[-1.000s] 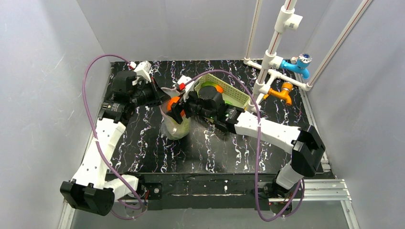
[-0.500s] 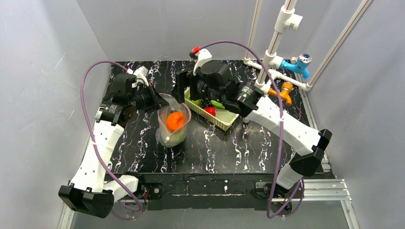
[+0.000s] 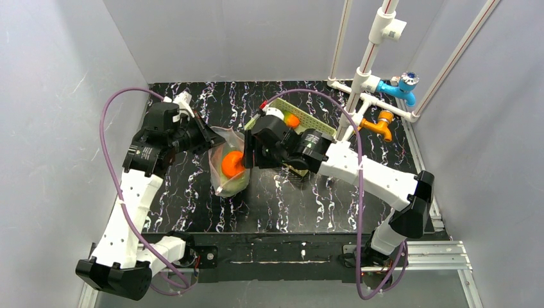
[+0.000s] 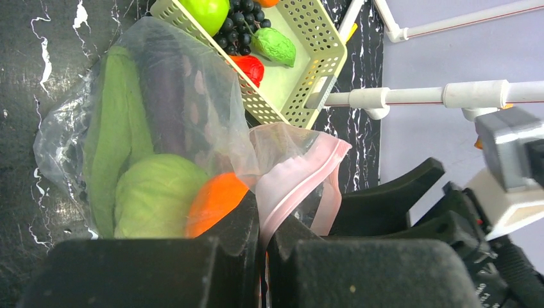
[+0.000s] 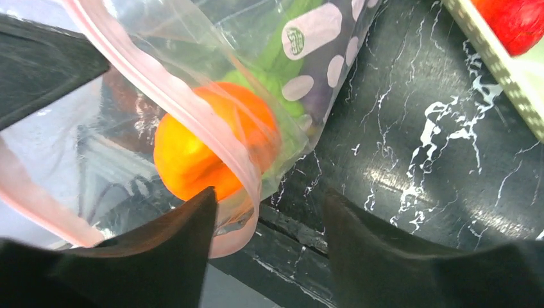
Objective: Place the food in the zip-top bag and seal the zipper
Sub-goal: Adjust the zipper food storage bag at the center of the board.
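The zip-top bag (image 3: 226, 176) stands mid-table and holds an orange (image 3: 231, 163). In the left wrist view the bag (image 4: 64, 147) also holds green leaves (image 4: 112, 128), a pale green cabbage (image 4: 154, 196) and a dark purple spotted piece (image 4: 170, 106). My left gripper (image 4: 263, 215) (image 3: 210, 136) is shut on the pink zipper (image 4: 301, 176) at the bag's left mouth edge. My right gripper (image 5: 266, 231) (image 3: 246, 153) is open at the bag's right mouth edge. The pink zipper (image 5: 192, 109) runs between its fingers, close to the left one, above the orange (image 5: 205, 141).
The cream lattice basket (image 4: 321, 48) lies just right of the bag and holds a green apple (image 4: 205, 11), dark grapes (image 4: 240, 25), a small red piece (image 4: 251, 66) and a green piece (image 4: 274, 47). White pipes (image 3: 365, 77) with valves stand at the back right. Grey walls enclose the table.
My right gripper rose over the basket half a second ago, then came back down to the bag's right mouth edge. My left gripper has kept its hold on the bag.
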